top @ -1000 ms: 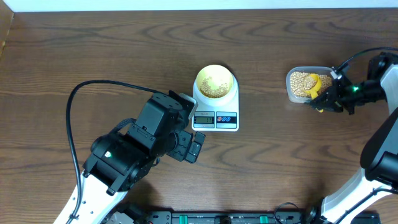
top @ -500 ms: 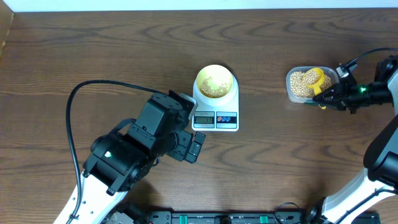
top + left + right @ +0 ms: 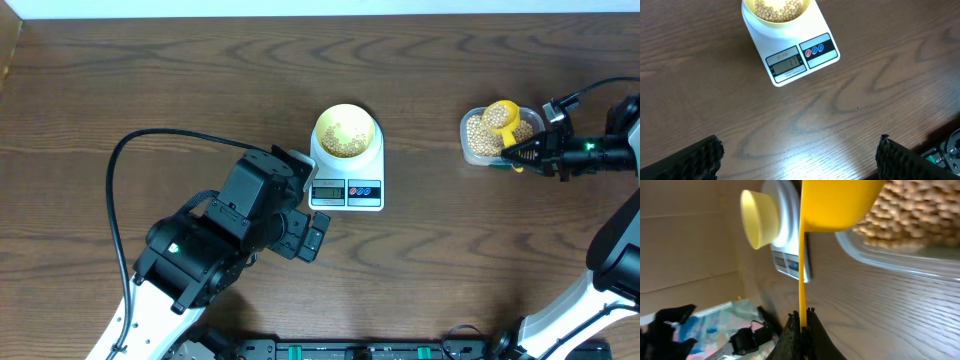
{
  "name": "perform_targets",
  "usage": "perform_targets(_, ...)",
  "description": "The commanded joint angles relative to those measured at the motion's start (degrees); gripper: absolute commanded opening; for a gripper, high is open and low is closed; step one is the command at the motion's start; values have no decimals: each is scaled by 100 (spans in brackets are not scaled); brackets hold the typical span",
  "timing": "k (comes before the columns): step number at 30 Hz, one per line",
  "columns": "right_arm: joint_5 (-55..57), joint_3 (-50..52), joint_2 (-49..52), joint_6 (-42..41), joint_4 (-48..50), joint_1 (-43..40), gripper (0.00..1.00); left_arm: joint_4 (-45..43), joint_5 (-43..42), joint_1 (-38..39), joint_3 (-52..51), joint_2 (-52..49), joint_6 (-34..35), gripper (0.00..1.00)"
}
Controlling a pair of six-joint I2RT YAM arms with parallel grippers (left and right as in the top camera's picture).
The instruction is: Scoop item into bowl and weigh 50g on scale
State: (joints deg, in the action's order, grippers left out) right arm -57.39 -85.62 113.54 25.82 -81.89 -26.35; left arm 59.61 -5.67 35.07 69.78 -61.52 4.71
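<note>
A pale yellow bowl (image 3: 347, 131) holding beige beans (image 3: 346, 134) sits on the white scale (image 3: 346, 190); both also show in the left wrist view, bowl (image 3: 777, 15) and scale (image 3: 790, 60). My right gripper (image 3: 527, 153) is shut on the handle of a yellow measuring spoon (image 3: 501, 117), whose cup, full of beans, is lifted over the clear tub (image 3: 478, 137) of beans. The right wrist view shows the spoon (image 3: 835, 202), its handle in my fingers (image 3: 802, 322), and the tub's beans (image 3: 910, 210). My left gripper (image 3: 310, 237) is open and empty, just left of and below the scale.
The left arm's body (image 3: 210, 240) and its black cable (image 3: 120, 170) take up the front left of the brown wooden table (image 3: 180, 90). The right arm (image 3: 620, 240) stands along the right edge.
My right gripper has raised the spoon out of the tub's beans and swung it up-left, its cup now full. The left arm, bowl and scale have not moved.
</note>
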Motion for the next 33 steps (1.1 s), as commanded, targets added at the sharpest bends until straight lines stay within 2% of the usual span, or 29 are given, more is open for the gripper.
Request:
perform_targets(1,-903,37,24,487,-131,-35,1,13,9,-17,70,-22,33,100)
perform_targets(11,-1766,28,24,1141,-667,227,1,13,9,-17,70,-22,33,100)
perform_targets(18,-1864,-260,22,1458,-970,831,1,13,11,-17,70,-22,33,100)
perform_targets(26,-1766,-1180,22,1300,-1012,1681,1,15,11,-17,70,-22,33,100)
perform_targets(33,-820,-2192,22,702,-894,2339,1,15,9,-17,70,-22,33,100)
